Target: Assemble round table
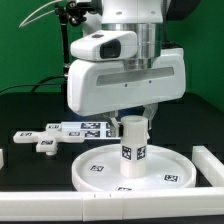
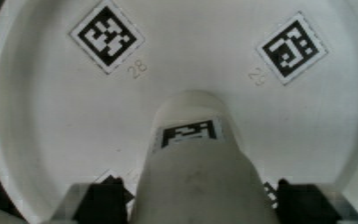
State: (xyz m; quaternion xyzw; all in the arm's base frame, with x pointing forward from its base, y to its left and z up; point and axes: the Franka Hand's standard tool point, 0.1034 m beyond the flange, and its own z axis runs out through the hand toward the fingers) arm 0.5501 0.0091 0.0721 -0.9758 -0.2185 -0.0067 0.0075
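Bulky white arm (image 1: 125, 78) — silver-grey collar (image 1: 148, 42)

The exterior view is evenly bright, lit from overhead. My white arm housing (image 1: 130, 75) shines without burning out, and the black worktop (image 1: 30, 95) swallows most shadows. The leg (image 1: 133, 135) casts only a faint grey shade on the disc (image 1: 100, 165). That picture is small and slightly soft.

My wrist view is softer still. The leg (image 2: 197, 160), close to the lens, is blurred and bulges wide. The disc (image 2: 194, 90) bows toward the edges, and its tags (image 2: 108, 35) have fuzzy outlines. The fingers (image 2: 105, 196) of my pincer (image 2: 195, 198) are dark and smeared.
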